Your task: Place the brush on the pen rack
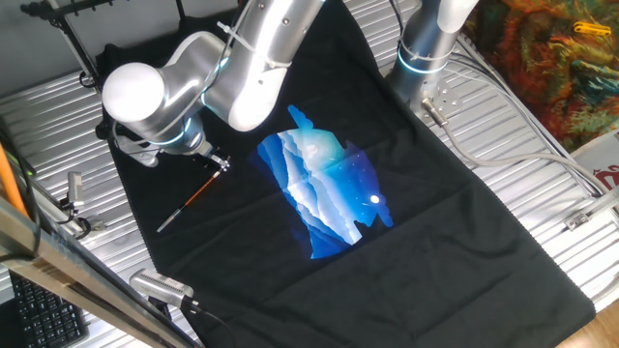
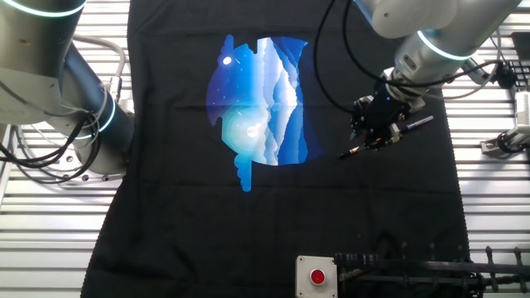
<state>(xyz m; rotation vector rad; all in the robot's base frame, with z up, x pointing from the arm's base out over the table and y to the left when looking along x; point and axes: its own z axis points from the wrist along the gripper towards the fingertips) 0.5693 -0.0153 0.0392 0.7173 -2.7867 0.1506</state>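
Note:
The brush (image 1: 193, 198) lies slanted on the black cloth, its orange-red handle towards my gripper and its silver-grey end pointing to the lower left. In the other fixed view the brush (image 2: 416, 125) sticks out on both sides of the gripper. My gripper (image 1: 221, 163) is down at cloth level with its fingers closed around the handle, and it also shows in the other fixed view (image 2: 374, 141). The pen rack (image 1: 70, 21), a thin black rod frame, stands at the table's far left corner. In the other fixed view the rack (image 2: 414, 266) is at the bottom edge.
A black cloth with a blue mountain print (image 1: 324, 193) covers the table. A small grey box with a red button (image 2: 317, 276) sits next to the rack. A second arm's base (image 1: 426, 48) and its cables stand at the back. Clamps line the table's edges.

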